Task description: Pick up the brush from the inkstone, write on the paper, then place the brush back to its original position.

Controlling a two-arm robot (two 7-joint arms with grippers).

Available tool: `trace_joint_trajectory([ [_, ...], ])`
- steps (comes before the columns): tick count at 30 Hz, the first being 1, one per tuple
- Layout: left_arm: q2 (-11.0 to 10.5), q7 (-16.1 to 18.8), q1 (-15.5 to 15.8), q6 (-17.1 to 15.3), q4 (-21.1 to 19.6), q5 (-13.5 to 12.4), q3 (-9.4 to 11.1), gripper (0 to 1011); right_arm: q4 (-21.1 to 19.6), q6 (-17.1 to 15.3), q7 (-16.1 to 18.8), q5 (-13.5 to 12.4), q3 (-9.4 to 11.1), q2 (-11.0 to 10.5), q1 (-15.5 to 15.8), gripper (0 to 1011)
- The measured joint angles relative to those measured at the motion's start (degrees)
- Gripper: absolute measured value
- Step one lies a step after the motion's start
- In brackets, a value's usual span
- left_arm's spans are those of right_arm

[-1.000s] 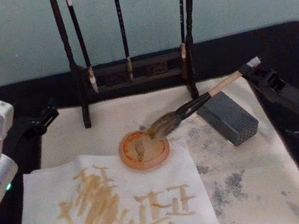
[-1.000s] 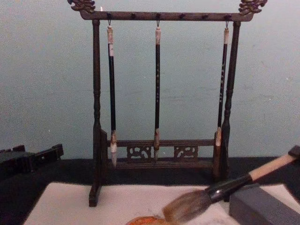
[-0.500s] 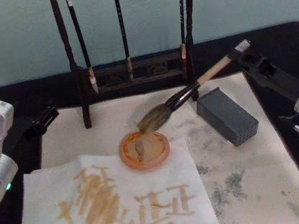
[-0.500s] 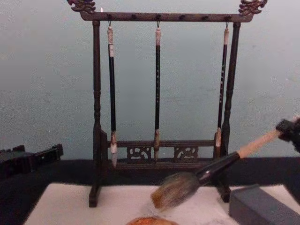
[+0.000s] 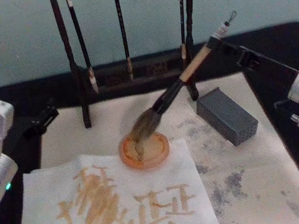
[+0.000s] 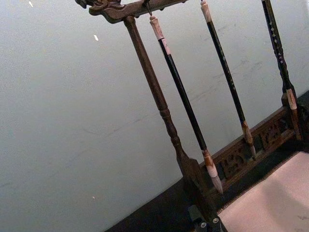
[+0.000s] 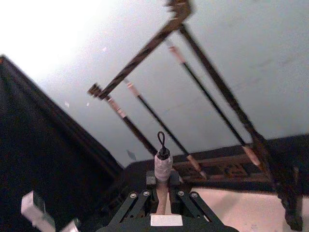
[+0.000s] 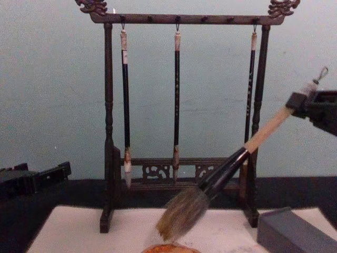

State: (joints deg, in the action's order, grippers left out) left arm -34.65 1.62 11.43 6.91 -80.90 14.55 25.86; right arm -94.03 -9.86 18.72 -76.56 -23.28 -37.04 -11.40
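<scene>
We judge the first step done. The large calligraphy brush with a thick pale tan handle, black ferrule and bushy brown-grey bristles (image 5: 175, 86) is off the dark grey rectangular stone inkstone (image 5: 228, 116). It hangs slanted in the air, behind and to the left of the inkstone.

The right gripper (image 5: 213, 41) is clamped on the handle just below the white end cap, above and behind the inkstone. The bristles point down at a round orange dish (image 5: 145, 152) left of the inkstone; we cannot tell whether they touch it. To us this looks like loading the brush before writing.

The large off-white paper (image 5: 268, 195) lies under the inkstone. A whiter sheet (image 5: 39, 192) on it, well left of the inkstone, bears tan strokes. Writing and laying the brush back on the inkstone appear to be left.

The left gripper (image 5: 43, 118) is parked far left of the inkstone, beyond the paper's edge.
</scene>
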Motion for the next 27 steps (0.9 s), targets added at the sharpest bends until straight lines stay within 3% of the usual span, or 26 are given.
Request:
trace_joint_trajectory([
  [4, 0.0, 0.0, 0.0, 0.0, 0.0, 0.0, 0.0, 1002, -6.39, 1.69, -2.17, 4.99, -1.6, -3.35, 1.66, 154],
  [5, 0.0, 0.0, 0.0, 0.0, 0.0, 0.0, 0.0, 1002, -6.39, 1.69, -2.17, 4.99, -1.6, -3.35, 1.66, 154],
  [12, 0.0, 0.0, 0.0, 0.0, 0.0, 0.0, 0.0, 1002, -12.68, 2.24, -3.54, 13.54, -4.15, -6.1, 2.86, 154],
  [15, 0.0, 0.0, 0.0, 0.0, 0.0, 0.01, 0.0, 1002, -14.19, 2.18, -3.22, 16.73, -5.19, -6.47, 2.79, 154],
  [16, 0.0, 0.0, 0.0, 0.0, 0.0, 0.0, 0.0, 1002, -14.19, 2.18, -3.22, 16.73, -5.19, -6.47, 2.79, 154],
  [17, 0.0, 0.0, 0.0, 0.0, 0.0, 0.0, 0.0, 1002, -15.02, 2.06, -2.89, 18.83, -5.91, -6.58, 2.59, 154],
  [27, 0.0, 0.0, 0.0, 0.0, 0.0, 0.0, 0.0, 1002, -17.3, 1.28, -2.61, 26.34, -8.34, -5.66, 1.35, 154],
])
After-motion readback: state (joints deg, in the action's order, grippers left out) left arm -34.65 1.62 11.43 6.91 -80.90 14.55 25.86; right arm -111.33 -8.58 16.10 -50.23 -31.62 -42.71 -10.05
